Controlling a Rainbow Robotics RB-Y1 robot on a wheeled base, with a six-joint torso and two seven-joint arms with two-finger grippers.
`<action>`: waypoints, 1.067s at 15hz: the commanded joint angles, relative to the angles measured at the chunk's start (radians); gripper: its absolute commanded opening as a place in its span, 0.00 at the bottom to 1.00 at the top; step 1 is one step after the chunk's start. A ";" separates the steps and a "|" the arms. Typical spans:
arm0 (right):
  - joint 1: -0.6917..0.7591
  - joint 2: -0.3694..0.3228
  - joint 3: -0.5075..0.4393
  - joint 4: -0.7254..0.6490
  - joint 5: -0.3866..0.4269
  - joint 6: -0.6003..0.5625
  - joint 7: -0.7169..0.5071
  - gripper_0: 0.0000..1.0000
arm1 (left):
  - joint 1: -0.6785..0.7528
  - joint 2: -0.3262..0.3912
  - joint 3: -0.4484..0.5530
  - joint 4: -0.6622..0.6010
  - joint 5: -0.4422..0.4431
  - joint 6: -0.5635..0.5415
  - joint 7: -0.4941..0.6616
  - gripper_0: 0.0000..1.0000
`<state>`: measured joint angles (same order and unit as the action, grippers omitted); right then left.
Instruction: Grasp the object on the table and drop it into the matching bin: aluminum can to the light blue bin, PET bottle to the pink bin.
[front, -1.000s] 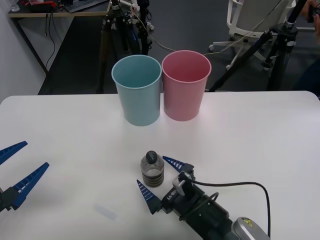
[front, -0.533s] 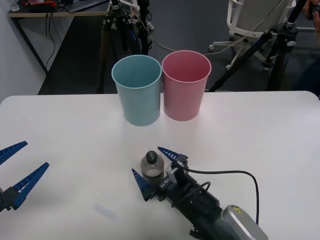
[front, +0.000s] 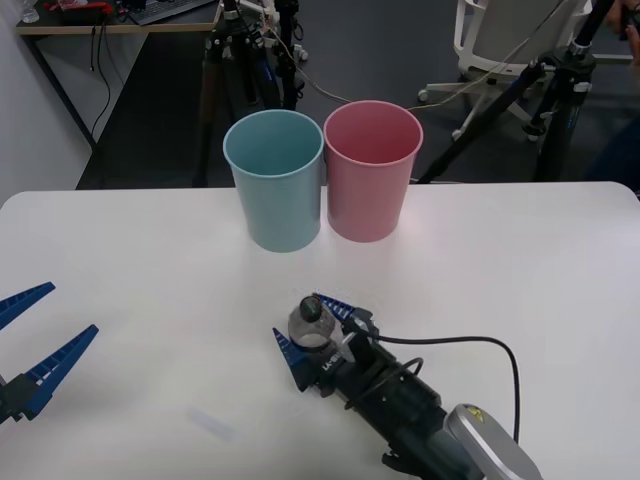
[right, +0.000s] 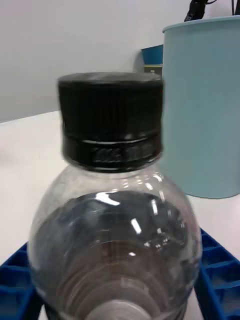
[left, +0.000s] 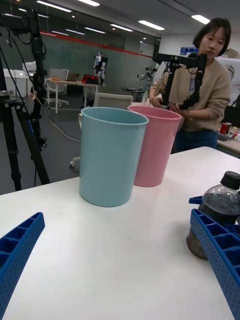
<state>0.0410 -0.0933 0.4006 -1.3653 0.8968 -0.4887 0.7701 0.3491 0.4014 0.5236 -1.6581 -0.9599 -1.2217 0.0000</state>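
The PET bottle (front: 308, 328) stands on the white table (front: 500, 260) near its front middle, with a black cap and a dark ribbed lower half. My right gripper (front: 298, 318) is closing on the bottle, one blue finger on each side of its body. Up close, the bottle (right: 115, 225) sits between the right gripper (right: 120, 305) fingers. Behind it stand the light blue bin (front: 275, 185) and the pink bin (front: 370, 175), side by side. My left gripper (front: 73, 308) hangs open at the table's left edge, far from the bottle (left: 217, 205).
The two bins touch each other near the table's far edge; the light blue bin (left: 110, 160) is left of the pink bin (left: 157, 150). Tripods (front: 230, 60) and a chair (front: 510, 35) stand on the floor beyond the table. A black cable (front: 470, 345) trails from the right wrist.
The right gripper slid forward around the bottle and its fingers closed in on both sides. The bottle's cap shifted slightly. The left arm has not moved.
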 joint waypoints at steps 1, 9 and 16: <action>0.000 -0.002 0.000 -0.003 -0.006 -0.001 -0.002 0.02 | 0.000 0.000 0.000 0.000 0.000 0.000 0.000 1.00; 0.050 -0.042 0.001 -0.093 -0.007 0.019 -0.008 0.00 | 0.000 0.000 0.000 0.000 0.000 0.000 0.000 1.00; 0.200 -0.258 -0.019 -0.342 -0.156 0.061 -0.028 0.00 | 0.000 0.000 0.000 0.000 0.000 0.000 0.000 1.00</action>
<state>0.2218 -0.3342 0.3988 -1.6804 0.7499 -0.4281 0.7451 0.3491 0.4014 0.5236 -1.6581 -0.9599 -1.2217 0.0000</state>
